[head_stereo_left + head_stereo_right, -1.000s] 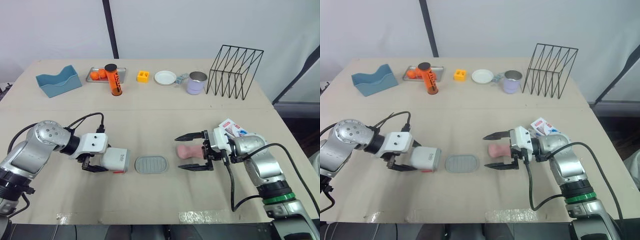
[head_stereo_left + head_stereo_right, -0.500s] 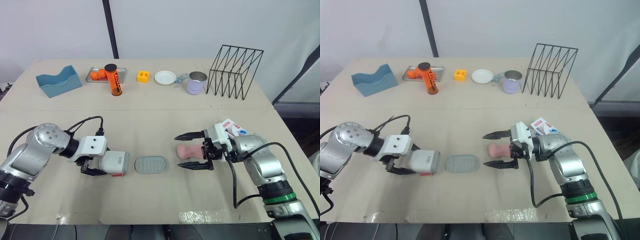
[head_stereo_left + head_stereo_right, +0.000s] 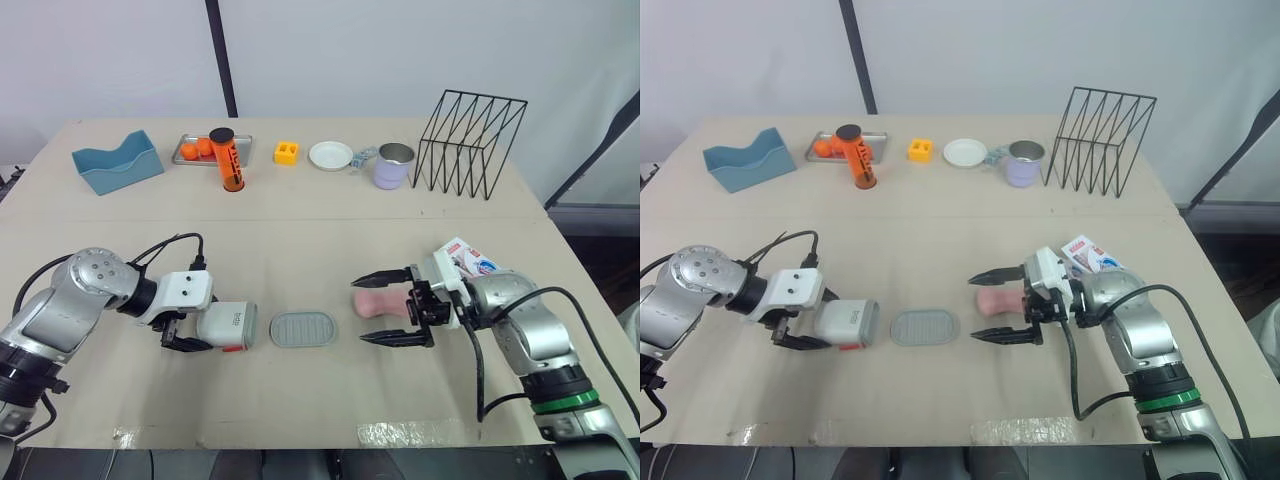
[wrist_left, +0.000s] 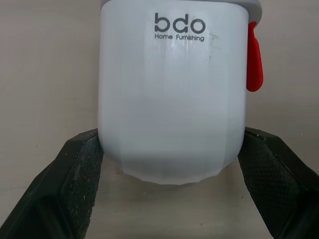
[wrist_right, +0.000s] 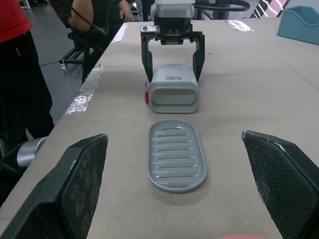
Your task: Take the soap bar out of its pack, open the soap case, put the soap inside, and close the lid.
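Observation:
A white soap case [image 3: 225,325] with a red clasp lies on its side on the table, and my left gripper [image 3: 183,331] is shut on it, one finger [image 4: 75,194] pressed against each side. Its grey slatted tray [image 3: 303,328] lies flat in the middle of the table. A pink soap bar [image 3: 376,302] rests on the table beneath the wide-open fingers of my right gripper [image 3: 359,311], touching neither finger. The red, white and blue soap pack [image 3: 468,258] lies beside my right wrist. The right wrist view looks across the grey tray [image 5: 175,155] to the case [image 5: 173,89].
Along the back stand a blue holder [image 3: 117,160], a metal tray with oranges [image 3: 193,150], an orange bottle [image 3: 229,160], a yellow block [image 3: 287,152], a white plate [image 3: 330,155], a purple mug [image 3: 393,166] and a black wire rack [image 3: 470,145]. A person [image 5: 15,74] stands past the table's front edge.
My left gripper has shifted the soap case slightly left and lower. My right gripper has barely moved above the soap, which stays put.

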`<state>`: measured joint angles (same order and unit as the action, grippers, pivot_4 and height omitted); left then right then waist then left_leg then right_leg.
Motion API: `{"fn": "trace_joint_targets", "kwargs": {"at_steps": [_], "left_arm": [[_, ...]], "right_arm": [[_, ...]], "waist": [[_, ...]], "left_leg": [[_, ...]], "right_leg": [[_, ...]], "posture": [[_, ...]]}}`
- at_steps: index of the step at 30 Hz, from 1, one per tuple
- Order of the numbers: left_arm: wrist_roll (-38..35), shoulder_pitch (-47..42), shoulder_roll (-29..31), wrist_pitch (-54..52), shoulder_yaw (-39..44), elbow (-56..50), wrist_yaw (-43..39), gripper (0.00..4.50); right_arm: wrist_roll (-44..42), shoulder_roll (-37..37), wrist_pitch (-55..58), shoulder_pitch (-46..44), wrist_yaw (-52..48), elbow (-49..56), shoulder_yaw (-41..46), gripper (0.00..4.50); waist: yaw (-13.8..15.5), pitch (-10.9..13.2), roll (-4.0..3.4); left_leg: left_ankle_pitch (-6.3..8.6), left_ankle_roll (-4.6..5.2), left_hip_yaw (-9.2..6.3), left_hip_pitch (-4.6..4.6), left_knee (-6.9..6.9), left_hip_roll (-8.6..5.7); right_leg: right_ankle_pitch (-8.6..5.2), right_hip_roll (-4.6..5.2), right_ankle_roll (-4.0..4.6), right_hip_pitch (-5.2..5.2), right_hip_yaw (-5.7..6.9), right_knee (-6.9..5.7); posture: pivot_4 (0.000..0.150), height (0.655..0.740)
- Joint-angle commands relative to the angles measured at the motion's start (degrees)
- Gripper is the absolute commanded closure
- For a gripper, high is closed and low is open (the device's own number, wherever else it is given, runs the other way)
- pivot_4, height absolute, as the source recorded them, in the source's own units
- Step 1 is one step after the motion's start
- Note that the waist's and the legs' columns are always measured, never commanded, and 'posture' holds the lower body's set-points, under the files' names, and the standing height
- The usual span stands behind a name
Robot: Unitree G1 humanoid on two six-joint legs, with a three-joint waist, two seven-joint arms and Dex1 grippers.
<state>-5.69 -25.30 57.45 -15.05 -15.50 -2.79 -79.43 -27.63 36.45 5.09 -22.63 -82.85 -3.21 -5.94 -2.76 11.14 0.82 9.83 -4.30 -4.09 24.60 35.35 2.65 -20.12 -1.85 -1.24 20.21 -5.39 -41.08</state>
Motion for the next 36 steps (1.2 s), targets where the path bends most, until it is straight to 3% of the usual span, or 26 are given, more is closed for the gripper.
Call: {"fn": "trace_joint_targets", "kwargs": {"at_steps": [1, 20, 25, 30, 36], "left_arm": [[-1.1, -0.6, 0.9, 0.0, 2.5, -0.5, -0.8, 0.34], [-7.2, -0.6, 2.4, -1.5, 6.5, -2.3, -5.4, 0.34], [-16.9, -2.3, -2.5, -6.7, 11.9, -5.5, -3.3, 0.34], [-23.5, 2.2, -7.1, -9.2, 15.5, -12.6, 0.9, 0.34], [-24.2, 10.1, -12.7, -4.3, 16.1, -17.7, 5.4, 0.34]], "right_arm": [[0.0, 0.3, -1.9, -0.2, -0.9, -0.3, 1.7, 0.03], [0.5, 0.2, -5.0, -0.8, -2.6, -4.1, 1.8, 0.03], [0.5, 0.7, -4.7, -1.5, -2.4, -4.8, 2.3, 0.03], [4.6, 3.2, -5.7, -3.9, -1.6, -7.5, 1.6, 0.03], [9.1, 5.8, -6.1, -7.6, -1.1, -10.7, 0.5, 0.03]], "waist": [[0.0, 0.0, 0.00], [0.0, 0.0, 0.00], [0.0, 0.0, 0.01], [-0.1, 0.0, 0.00], [-0.1, 0.0, 0.01]], "left_leg": [[0.00, 0.00, 0.00, 0.00, 0.00, 0.00], [0.00, 0.00, 0.00, 0.00, 0.00, 0.00], [0.00, 0.00, -0.01, 0.02, 0.02, 0.00], [0.01, 0.02, -0.01, 0.03, 0.02, 0.00], [0.02, 0.03, 0.03, -0.03, 0.03, 0.03]], "right_leg": [[0.00, 0.00, 0.00, 0.00, 0.00, 0.00], [0.00, 0.00, 0.00, 0.00, 0.00, 0.00], [0.00, 0.01, 0.00, 0.00, 0.02, -0.01], [-0.01, 0.03, -0.01, 0.00, 0.02, 0.00], [0.02, -0.01, 0.04, -0.01, -0.02, -0.02]], "posture": [[0.150, 0.7400], [0.150, 0.7400], [0.150, 0.7400], [0.150, 0.7400], [0.150, 0.7400]]}}
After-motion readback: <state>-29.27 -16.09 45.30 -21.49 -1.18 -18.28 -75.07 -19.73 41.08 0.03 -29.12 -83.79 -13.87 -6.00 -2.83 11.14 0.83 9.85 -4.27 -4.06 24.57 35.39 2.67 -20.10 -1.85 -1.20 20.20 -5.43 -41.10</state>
